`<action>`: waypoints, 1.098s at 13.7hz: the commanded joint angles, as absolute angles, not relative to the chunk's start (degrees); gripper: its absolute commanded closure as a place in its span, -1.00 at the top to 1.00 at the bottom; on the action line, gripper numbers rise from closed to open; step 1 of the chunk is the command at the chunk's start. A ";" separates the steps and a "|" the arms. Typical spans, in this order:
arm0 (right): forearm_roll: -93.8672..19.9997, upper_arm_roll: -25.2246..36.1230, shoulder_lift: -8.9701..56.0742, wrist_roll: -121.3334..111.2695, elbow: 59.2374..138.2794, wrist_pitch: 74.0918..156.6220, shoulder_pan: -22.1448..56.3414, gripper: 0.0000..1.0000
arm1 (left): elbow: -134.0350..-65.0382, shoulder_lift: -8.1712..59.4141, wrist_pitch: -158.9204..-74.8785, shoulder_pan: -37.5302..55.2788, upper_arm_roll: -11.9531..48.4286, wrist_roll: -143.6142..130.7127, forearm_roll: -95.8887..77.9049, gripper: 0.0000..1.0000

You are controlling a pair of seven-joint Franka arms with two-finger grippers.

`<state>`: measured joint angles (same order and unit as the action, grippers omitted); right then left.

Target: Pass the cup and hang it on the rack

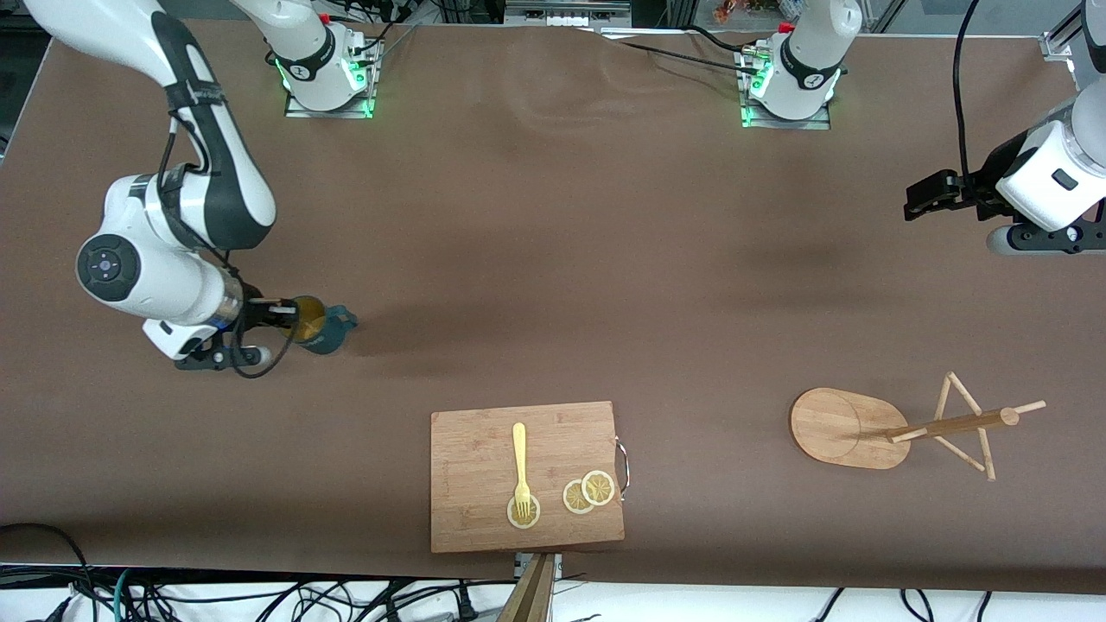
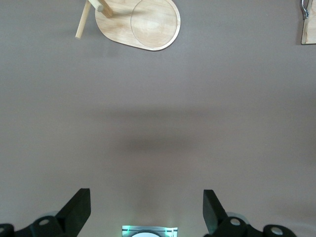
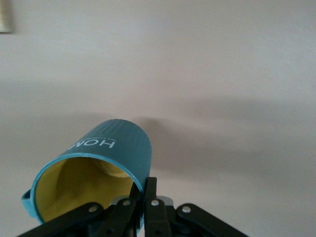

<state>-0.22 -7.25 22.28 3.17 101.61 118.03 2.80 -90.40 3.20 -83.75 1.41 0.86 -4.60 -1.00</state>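
Note:
The dark teal cup hangs tipped in the air at the right arm's end of the table, its yellow inside facing my right gripper. In the right wrist view that gripper is shut on the cup's rim, one finger inside and one outside. The cup does not touch the table. The wooden rack stands toward the left arm's end, its pole carrying thin pegs. My left gripper hangs open and empty over bare table. The left wrist view shows this gripper and the rack's base.
A rectangular wooden cutting board lies near the table's front edge, midway between the arms. On it are a yellow fork and lemon slices. Brown table cover stretches between the cup and the rack.

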 commanded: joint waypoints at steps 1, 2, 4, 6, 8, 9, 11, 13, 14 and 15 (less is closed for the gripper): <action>-0.97 -9.05 22.58 7.10 98.28 116.28 8.23 -1.00 | -90.18 2.99 -82.97 1.49 0.97 -4.13 0.00 1.00; -0.97 -9.05 23.72 9.99 96.52 116.28 11.31 -1.00 | -90.18 2.99 -82.97 1.49 0.88 -4.13 0.00 1.00; -0.88 -9.05 26.70 21.21 92.04 116.28 16.94 -1.00 | -90.18 2.99 -82.97 1.49 0.88 -4.13 0.00 1.00; -0.79 -9.14 30.39 29.67 87.56 116.28 21.86 -1.00 | -90.35 2.99 -82.36 1.41 0.62 -4.13 0.00 1.00; -0.61 -8.96 34.35 39.41 81.50 116.28 26.44 -1.00 | -91.75 1.42 -82.09 0.19 0.61 -4.22 0.00 1.00; -0.53 -9.05 36.28 43.64 78.95 116.28 28.11 -1.00 | -93.41 -0.25 -82.18 -0.35 0.62 -4.22 -0.09 1.00; -0.18 -8.88 39.45 50.94 76.04 116.63 32.59 -1.00 | -98.93 -5.16 -82.53 -0.62 0.79 -4.31 -0.17 1.00; 0.43 -8.62 42.17 56.75 73.23 117.07 36.54 -1.00 | -107.88 -12.27 -85.67 -0.62 1.05 -4.75 -0.18 1.00; 1.22 -8.61 43.32 58.60 72.17 117.16 38.13 -1.00 | -112.45 -15.87 -87.61 -0.62 1.05 -4.75 -0.09 1.00; 1.40 -8.61 44.29 60.28 71.11 117.16 39.71 -1.00 | -116.68 -18.87 -89.45 -0.62 1.23 -4.75 -0.09 1.00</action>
